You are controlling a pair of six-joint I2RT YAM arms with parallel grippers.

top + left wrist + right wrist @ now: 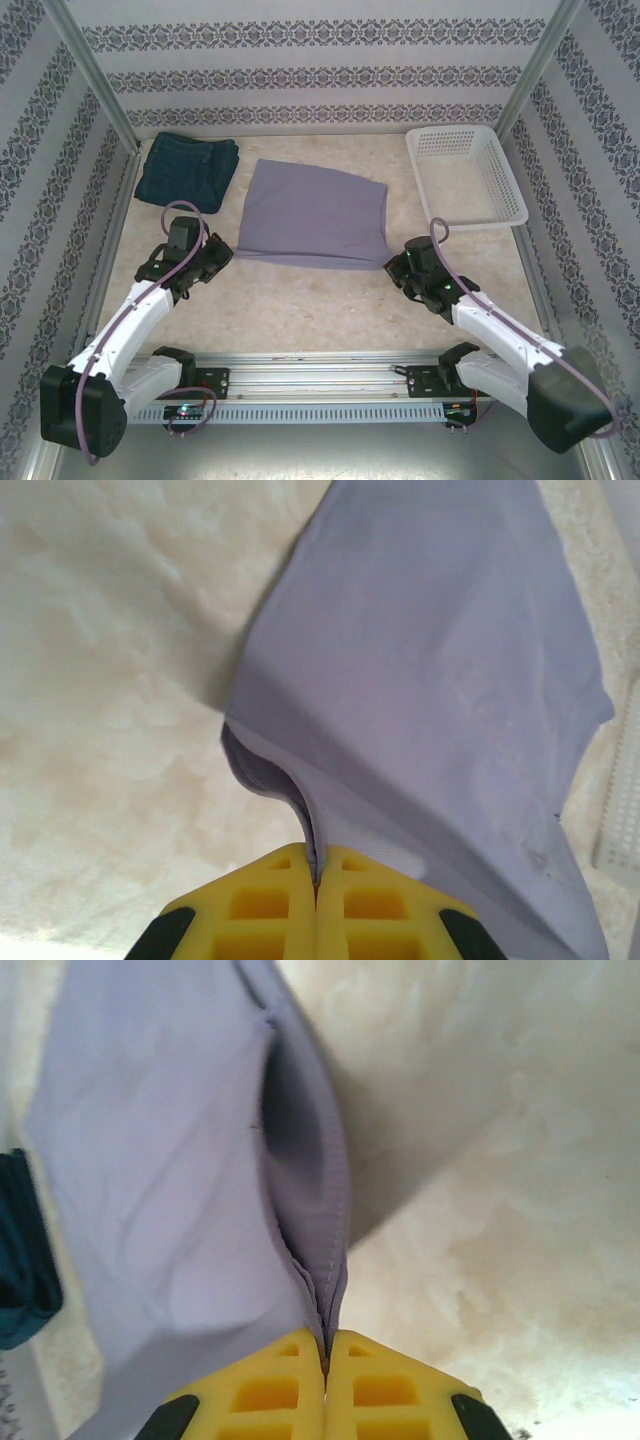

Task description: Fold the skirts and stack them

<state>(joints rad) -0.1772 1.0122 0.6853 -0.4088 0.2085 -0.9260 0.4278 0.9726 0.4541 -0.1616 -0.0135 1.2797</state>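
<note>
Two end effectors are each shut tight on a near corner of the lavender skirt (315, 215). The left end effector (222, 252) pinches the near left corner and the right end effector (393, 264) the near right one. The skirt lies spread on the surface (300, 310), roughly in the middle. A folded denim skirt (187, 170) sits at the far left and a white basket (465, 175) at the far right.

Up close, the left end effector (316, 865) has only a narrow strip of hem between its yellow pads. Just beyond the pinch the skirt (430, 680) gapes open into a loop. The right end effector (326, 1345) shows the same thing: a thin seam edge is clamped, and the skirt (170, 1160) parts into a dark pocket just above the grip.

The main risk, as I judge it, is that one side has caught a single layer. Lifting would then peel the top layer away and leave the bottom one on the surface, so the fold would come out lopsided.

A shallow bite on smooth cloth could also slip free partway through the carry and drop that corner. If the arms rise or travel unevenly, the near edge would twist and land crooked against the far edge. Pulling the corners apart too firmly might drag the whole skirt toward the arms instead of folding it. A wide swing on the left could brush the denim skirt (20, 1250) and upset it.
</note>
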